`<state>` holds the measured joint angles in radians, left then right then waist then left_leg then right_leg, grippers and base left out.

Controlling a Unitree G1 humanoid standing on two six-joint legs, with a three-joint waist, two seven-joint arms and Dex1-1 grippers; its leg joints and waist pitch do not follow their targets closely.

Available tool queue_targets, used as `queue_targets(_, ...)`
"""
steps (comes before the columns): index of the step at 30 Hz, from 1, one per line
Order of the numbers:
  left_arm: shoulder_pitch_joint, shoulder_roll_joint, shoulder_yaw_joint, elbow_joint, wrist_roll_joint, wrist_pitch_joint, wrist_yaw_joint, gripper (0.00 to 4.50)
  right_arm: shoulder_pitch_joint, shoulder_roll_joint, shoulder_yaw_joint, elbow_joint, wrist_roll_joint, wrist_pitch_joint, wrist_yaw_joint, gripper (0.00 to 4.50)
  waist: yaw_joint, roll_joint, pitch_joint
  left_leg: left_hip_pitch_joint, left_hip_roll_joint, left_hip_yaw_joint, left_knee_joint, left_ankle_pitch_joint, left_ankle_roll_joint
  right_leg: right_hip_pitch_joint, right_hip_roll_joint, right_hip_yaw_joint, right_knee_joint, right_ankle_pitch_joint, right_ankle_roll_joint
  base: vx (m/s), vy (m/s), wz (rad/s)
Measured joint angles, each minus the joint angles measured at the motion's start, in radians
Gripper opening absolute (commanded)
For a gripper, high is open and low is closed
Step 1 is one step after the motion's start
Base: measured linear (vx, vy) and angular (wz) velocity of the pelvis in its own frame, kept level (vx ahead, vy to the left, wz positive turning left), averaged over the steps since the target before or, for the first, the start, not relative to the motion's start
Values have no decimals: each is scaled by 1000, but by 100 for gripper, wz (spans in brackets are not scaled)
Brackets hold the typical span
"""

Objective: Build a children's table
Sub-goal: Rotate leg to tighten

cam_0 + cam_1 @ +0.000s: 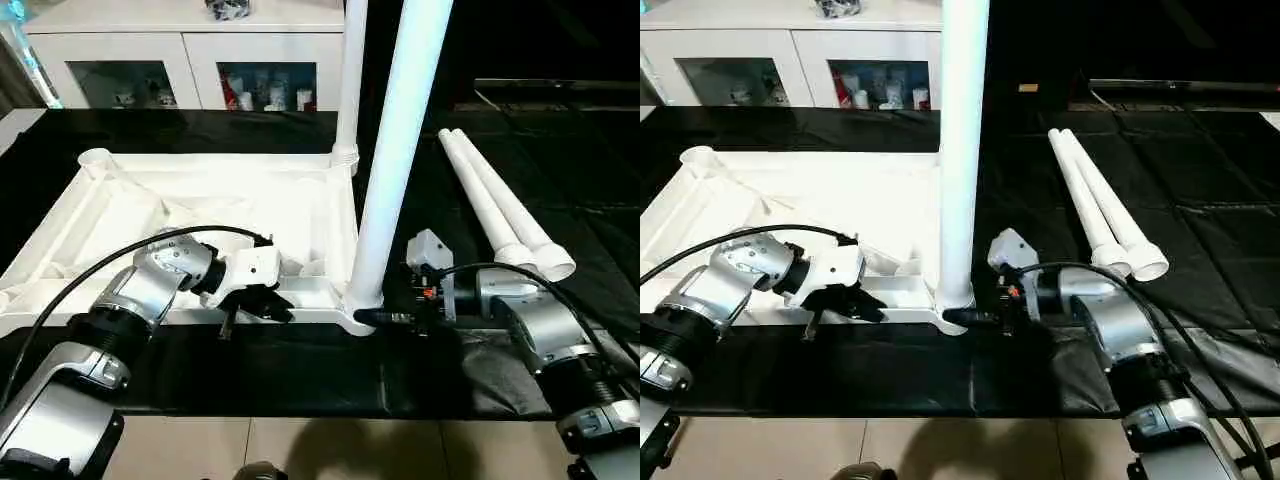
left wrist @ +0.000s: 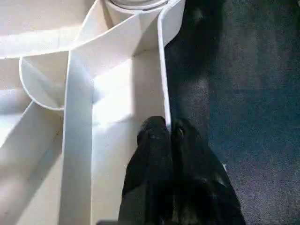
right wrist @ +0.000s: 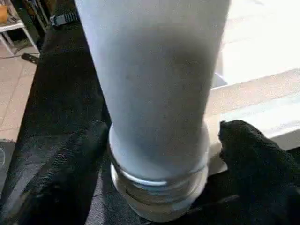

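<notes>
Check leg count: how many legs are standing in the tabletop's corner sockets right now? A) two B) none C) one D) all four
A: two legs stand upright in sockets of the upside-down tabletop, the near leg and the far leg, while two spare legs lie side by side on the black cloth.

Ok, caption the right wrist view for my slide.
Right gripper straddling the base of an upright table leg seated in its corner socket.

The near leg is cut off by the top edge, its tip unseen; the far leg likewise; cabinet contents are too small to be told.
</notes>
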<state>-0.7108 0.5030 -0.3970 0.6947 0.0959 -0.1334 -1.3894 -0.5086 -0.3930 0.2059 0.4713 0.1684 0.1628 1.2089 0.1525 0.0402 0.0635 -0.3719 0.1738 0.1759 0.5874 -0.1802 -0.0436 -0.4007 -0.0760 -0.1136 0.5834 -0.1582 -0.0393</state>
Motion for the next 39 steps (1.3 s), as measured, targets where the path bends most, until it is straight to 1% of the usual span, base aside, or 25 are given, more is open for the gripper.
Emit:
queue_targets(4, 0, 0, -1, 0, 0, -2, 0, 0, 0, 2, 1, 3, 0, 0, 12, 361, 1, 0, 0, 0, 0, 0, 0, 0, 0, 0, 0, 0, 1, 0, 0, 0, 0, 0)
queue_targets(5, 0, 0, -1, 1, 1, -2, 0, 0, 0, 5, 1, 3, 0, 0, 14, 341, 1, 0, 0, 0, 0, 0, 0, 0, 0, 0, 0, 0, 1, 0, 0, 0, 0, 0)
queue_targets(8, 0, 0, -1, 1, 4, -4, -3, 0, 0, 9, 2, 3, 0, 0, 15, 329, 1, 0, 0, 0, 0, 0, 1, 0, 0, 0, 0, 0, 2, 0, 0, 0, 0, 0)
queue_targets(10, 0, 0, -1, 1, 5, -6, -4, 0, 0, 9, 2, 3, 0, 0, 17, 300, 1, 0, 0, 0, 0, 0, 2, 0, 0, 0, 0, 0, 2, 0, 0, 0, 0, 0)
queue_targets(11, 0, -1, -1, 3, 6, -7, -4, 0, 0, 9, 2, 4, 1, 1, 19, 300, 1, 0, 0, 0, 0, 0, 2, 0, 0, 0, 0, 0, 3, 0, 0, 0, 0, 0)
queue_targets(13, -1, -1, -1, 7, 6, -11, -5, 0, 0, 9, 2, 4, 1, 2, 23, 286, 2, -1, 0, 1, 0, 0, 3, 0, 0, 0, 0, 0, 3, 0, 0, 0, 0, 0)
queue_targets(18, -1, -2, 0, 10, 6, -9, -6, 0, 1, 11, 1, 4, 1, 7, 27, 276, 2, -1, -1, 1, 0, 0, 4, 0, 0, 0, -1, 1, 6, -1, 1, 0, 0, 0)
queue_targets(22, -6, -16, 18, 23, 3, 34, 0, 0, 8, 24, -7, 2, 11, 30, 12, 275, 5, 0, -1, 3, 0, 0, 5, 0, 0, 1, -1, 1, 10, -2, 2, 0, 0, 0)
queue_targets(25, -6, -46, 38, 31, -1, 95, 55, 0, 30, 62, -43, 2, 14, 48, -71, 275, 6, 0, -3, 6, 0, 0, 7, 1, -1, 3, -1, 1, 12, -5, 8, 0, 0, 0)
queue_targets(28, -10, -79, 61, 38, 3, 167, 147, 0, 31, 117, -86, 20, 4, 63, -226, 275, -10, 0, -3, 6, 1, 0, 9, 1, -1, 3, -1, 2, 12, -5, 8, 0, 0, 0)
queue_targets(31, -13, -127, 82, 37, 9, 239, 231, 0, 11, 162, -127, 57, -10, 73, -356, 275, -21, -1, -4, 7, 1, 0, 12, 1, -1, 5, -1, 2, 12, -5, 8, 0, 0, 0)
queue_targets(32, -13, -146, 93, 35, 11, 271, 270, 0, -5, 183, -142, 80, -17, 77, -411, 274, -30, -1, -4, 7, 0, 0, 12, 1, -1, 5, -1, 2, 11, -5, 8, 0, 0, 0)
queue_targets(35, -17, -193, 120, 29, 17, 348, 362, 0, -48, 239, -175, 137, -31, 84, -556, 274, -47, -1, -4, 8, 0, 0, 12, 1, -1, 6, -2, 2, 11, -5, 8, 0, 0, 0)
queue_targets(39, -33, -257, 137, 14, 28, 450, 482, 0, -117, 304, -216, 217, -58, 85, -742, 274, -61, -1, -4, 7, 0, 0, 12, 1, -1, 5, -2, 2, 11, -5, 8, 0, 0, 0)
